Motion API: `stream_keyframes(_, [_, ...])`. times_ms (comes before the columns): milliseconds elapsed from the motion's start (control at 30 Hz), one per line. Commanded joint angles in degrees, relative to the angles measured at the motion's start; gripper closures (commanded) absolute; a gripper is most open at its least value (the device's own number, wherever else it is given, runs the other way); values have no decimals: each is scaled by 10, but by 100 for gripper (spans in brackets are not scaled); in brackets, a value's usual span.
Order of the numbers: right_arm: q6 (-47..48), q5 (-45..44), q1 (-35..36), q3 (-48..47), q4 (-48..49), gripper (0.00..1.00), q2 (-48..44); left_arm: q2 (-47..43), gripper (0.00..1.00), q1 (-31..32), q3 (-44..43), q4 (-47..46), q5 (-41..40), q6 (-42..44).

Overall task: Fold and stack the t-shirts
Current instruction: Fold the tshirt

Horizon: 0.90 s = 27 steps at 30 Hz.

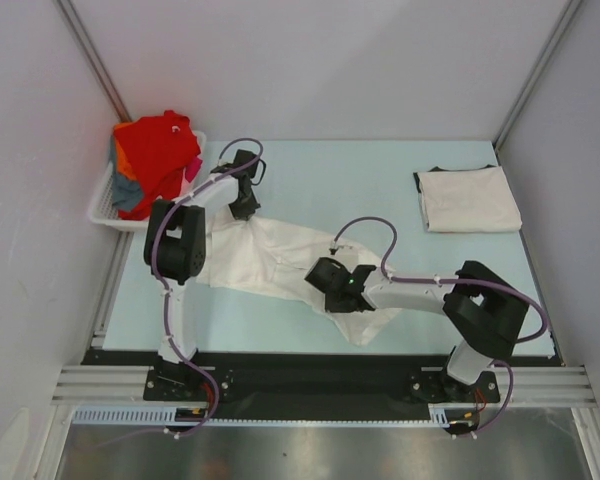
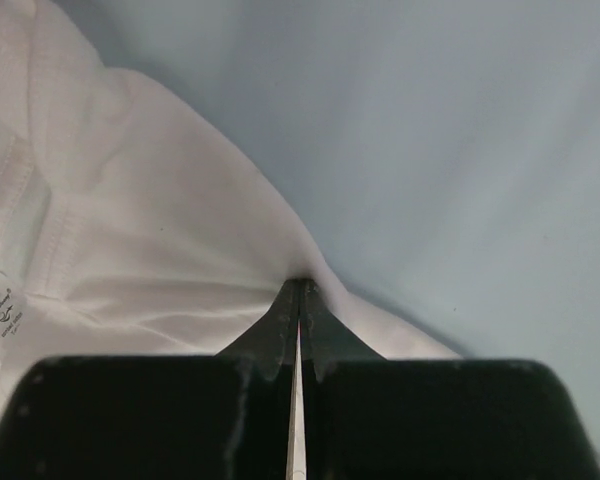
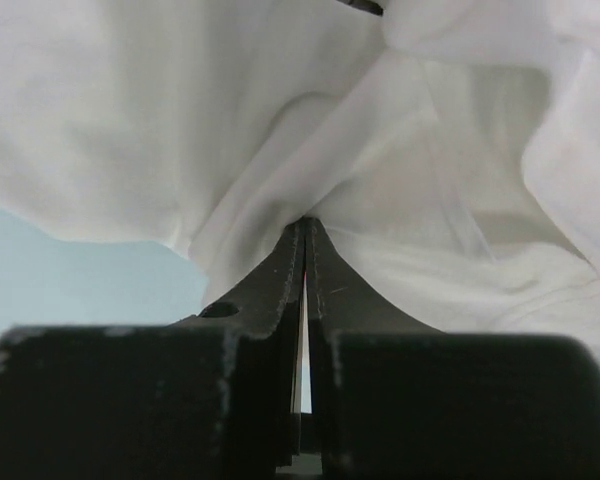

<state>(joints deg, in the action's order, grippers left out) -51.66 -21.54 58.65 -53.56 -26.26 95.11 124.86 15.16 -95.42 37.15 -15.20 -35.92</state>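
Observation:
A white t-shirt (image 1: 270, 255) lies crumpled and stretched across the pale blue table between both arms. My left gripper (image 1: 244, 205) is shut on its far left edge; in the left wrist view the fingertips (image 2: 300, 290) pinch a fold of white cloth (image 2: 160, 240) with a small neck label at left. My right gripper (image 1: 332, 283) is shut on the shirt's near right part; in the right wrist view the fingertips (image 3: 305, 228) pinch bunched white cloth (image 3: 400, 150). A folded off-white t-shirt (image 1: 468, 198) lies at the far right. Red, orange, blue-grey and pink t-shirts (image 1: 155, 160) are piled in the basket.
The white slatted basket (image 1: 108, 212) stands at the table's far left edge, just left of my left arm. Grey walls with metal frame posts close in the table on the left, right and back. A black rail runs along the near edge.

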Motion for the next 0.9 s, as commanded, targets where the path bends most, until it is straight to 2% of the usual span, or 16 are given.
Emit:
stream_keyframes(0, [-36,64,-9,12,-43,100,-10,6,100,6,6,-1,-10,2])
stream_keyframes(300, [-24,62,-30,95,-125,100,-150,35,100,5,-49,-4,8,16])
stream_keyframes(367, [12,74,-49,91,-116,98,-200,38,100,5,-60,-4,13,21])
stream_keyframes(400, [44,92,-82,87,-98,96,-215,36,100,5,-61,-3,12,19])
stream_keyframes(433, [76,119,-106,82,-73,89,-229,33,99,5,-60,-3,11,19])
stream_keyframes(500, [160,254,-182,57,4,73,-244,9,100,5,-43,-7,10,15])
stream_keyframes(533, [177,315,-202,41,22,69,-236,-1,100,5,-35,-11,9,14])
stream_keyframes(600, [218,356,-238,5,60,64,-200,-36,100,5,-3,-19,3,13])
stream_keyframes(633, [234,378,-261,-28,76,57,-183,-50,100,4,9,-22,-3,11])
stream_keyframes(667, [246,410,-271,-51,100,54,-164,-80,100,3,37,-25,-10,8])
stream_keyframes(800, [274,501,-308,-168,136,51,-16,-167,100,-5,126,-75,-6,-2])
stream_keyframes(833, [278,531,-311,-196,144,51,48,-188,100,-7,147,-88,-8,-5])
stream_keyframes(867, [286,544,-315,-250,151,51,79,-235,98,-9,190,-104,-6,-7])
